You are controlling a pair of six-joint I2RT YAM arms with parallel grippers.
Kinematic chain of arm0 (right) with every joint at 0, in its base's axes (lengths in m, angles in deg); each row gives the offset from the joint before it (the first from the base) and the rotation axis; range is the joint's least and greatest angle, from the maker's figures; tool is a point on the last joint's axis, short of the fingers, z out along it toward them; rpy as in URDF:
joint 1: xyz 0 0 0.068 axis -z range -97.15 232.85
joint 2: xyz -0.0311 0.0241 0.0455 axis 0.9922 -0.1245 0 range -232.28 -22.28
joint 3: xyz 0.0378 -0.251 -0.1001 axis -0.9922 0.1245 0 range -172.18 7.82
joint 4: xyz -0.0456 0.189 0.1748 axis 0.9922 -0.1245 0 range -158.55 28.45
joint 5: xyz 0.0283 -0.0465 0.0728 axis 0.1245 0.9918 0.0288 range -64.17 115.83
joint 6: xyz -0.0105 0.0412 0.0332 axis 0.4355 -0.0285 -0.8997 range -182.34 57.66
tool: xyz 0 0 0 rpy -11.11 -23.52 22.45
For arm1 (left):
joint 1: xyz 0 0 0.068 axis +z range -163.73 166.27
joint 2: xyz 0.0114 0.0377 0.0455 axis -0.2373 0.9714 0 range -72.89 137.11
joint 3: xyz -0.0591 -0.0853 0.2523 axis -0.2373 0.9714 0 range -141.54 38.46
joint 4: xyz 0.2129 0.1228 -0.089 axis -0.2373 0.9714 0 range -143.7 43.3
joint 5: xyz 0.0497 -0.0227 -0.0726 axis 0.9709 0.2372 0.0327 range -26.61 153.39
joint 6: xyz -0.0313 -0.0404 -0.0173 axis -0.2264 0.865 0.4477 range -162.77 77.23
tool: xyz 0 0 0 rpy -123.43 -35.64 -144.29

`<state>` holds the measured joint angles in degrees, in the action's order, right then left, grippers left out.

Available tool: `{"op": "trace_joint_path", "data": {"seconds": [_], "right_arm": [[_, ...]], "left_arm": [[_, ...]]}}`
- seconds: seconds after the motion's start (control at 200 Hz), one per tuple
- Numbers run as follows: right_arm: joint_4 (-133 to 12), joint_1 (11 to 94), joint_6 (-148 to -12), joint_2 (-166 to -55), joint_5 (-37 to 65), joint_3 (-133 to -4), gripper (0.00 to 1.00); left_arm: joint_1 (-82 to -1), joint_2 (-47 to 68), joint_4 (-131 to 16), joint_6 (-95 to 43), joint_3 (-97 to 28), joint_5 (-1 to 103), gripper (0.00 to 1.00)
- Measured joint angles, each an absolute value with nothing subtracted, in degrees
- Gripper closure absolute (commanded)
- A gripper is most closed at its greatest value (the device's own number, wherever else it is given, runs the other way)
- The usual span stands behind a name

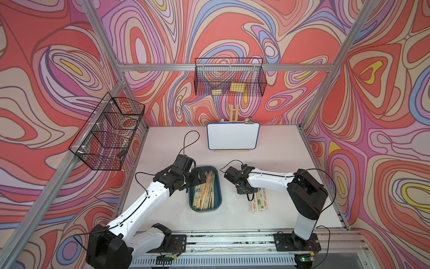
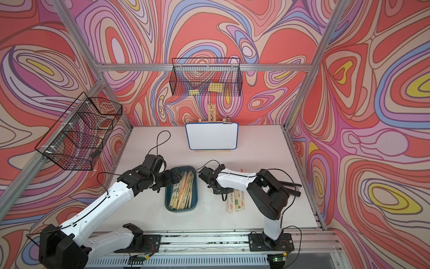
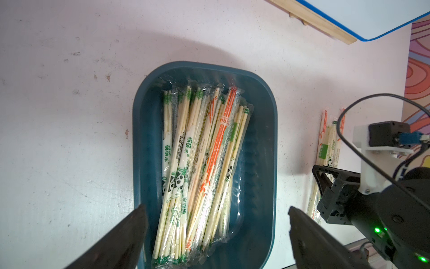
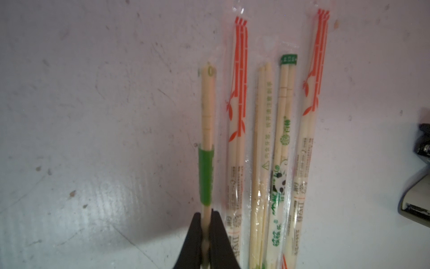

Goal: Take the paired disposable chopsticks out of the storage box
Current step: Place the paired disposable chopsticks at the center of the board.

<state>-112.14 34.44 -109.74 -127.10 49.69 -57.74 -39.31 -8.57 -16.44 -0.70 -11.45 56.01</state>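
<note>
The teal storage box (image 1: 205, 209) (image 2: 181, 209) (image 3: 275, 144) sits mid-table, holding several sleeved paired disposable chopsticks (image 1: 204, 189) (image 2: 182, 189) (image 3: 200, 163). My left gripper (image 1: 198, 178) (image 3: 216, 208) hangs over the box's far-left part, open wide with nothing between its fingers. To the right of the box, my right gripper (image 1: 246, 191) (image 4: 206, 214) is shut on one pair with a green band (image 4: 207, 130). That pair lies alongside several pairs in a row on the table (image 1: 259, 201) (image 2: 236, 201) (image 4: 279, 139). I cannot tell whether it touches the table.
A whiteboard on a wooden easel (image 1: 232, 136) stands at the table's back. Black wire baskets hang on the back wall (image 1: 229, 78) and the left frame (image 1: 107, 132). The arms' mounting rail (image 1: 232, 238) runs along the front edge.
</note>
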Motion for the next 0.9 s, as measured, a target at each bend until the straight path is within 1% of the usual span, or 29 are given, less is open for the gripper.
{"op": "trace_joint_path", "data": {"seconds": [0.165,0.576,0.736,0.901], "right_arm": [[-111.79,34.55,-109.63,-127.10,49.66,-57.72,0.83],[-111.09,34.55,-109.50,-127.10,49.64,-57.04,0.78],[-111.11,34.55,-109.56,-127.03,49.60,-57.04,0.72],[-111.44,34.55,-109.32,-125.06,48.64,-57.15,0.70]], "left_arm": [[-39.31,-8.29,-16.47,-0.70,-11.45,56.08,0.00],[-39.31,-8.20,-16.44,-0.70,-11.45,56.10,0.00],[-39.31,-8.20,-16.44,-0.70,-11.45,56.12,0.00],[-39.31,-8.22,-16.40,-0.44,-11.45,56.65,0.00]]}}
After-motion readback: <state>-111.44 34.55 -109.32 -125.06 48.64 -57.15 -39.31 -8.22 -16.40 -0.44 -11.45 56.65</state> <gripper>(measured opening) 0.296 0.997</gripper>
